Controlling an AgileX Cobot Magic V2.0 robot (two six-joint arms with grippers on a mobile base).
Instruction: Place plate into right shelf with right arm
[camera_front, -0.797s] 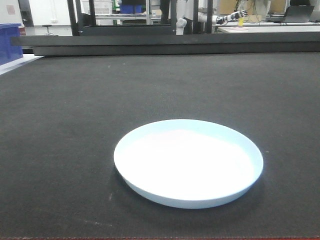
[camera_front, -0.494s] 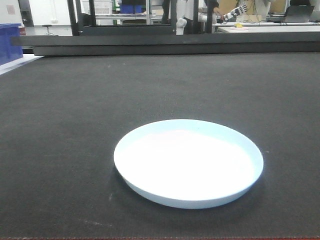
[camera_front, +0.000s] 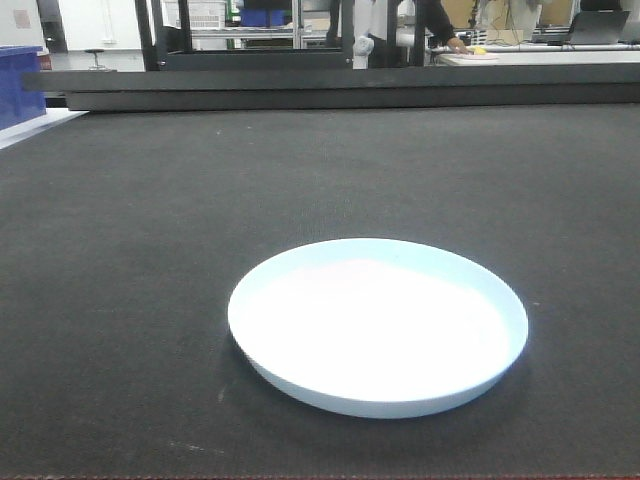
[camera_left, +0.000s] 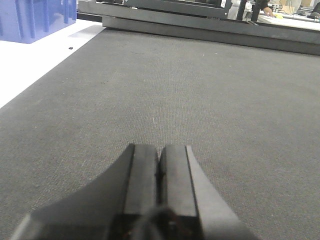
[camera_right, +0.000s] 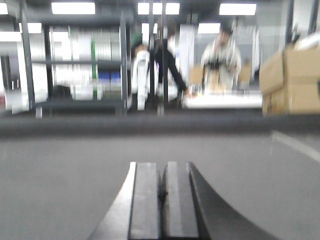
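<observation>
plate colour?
Plain glossy white with a faint pale-blue tint on the plate; shows best in the front view.

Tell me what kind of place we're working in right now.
Probably a lab or workshop: a black-matted worktable with the plate on it, metal shelving beyond it, and stacked cardboard boxes.

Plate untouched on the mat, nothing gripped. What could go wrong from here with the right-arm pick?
1. The plate lies flat on the black mat with a low rim, so the jaws may fail to get under it and might push it along instead.
2. The right gripper has its jaws shut and its wrist view does not show the plate; it must open and line up first, or it could knock the rim.
</observation>
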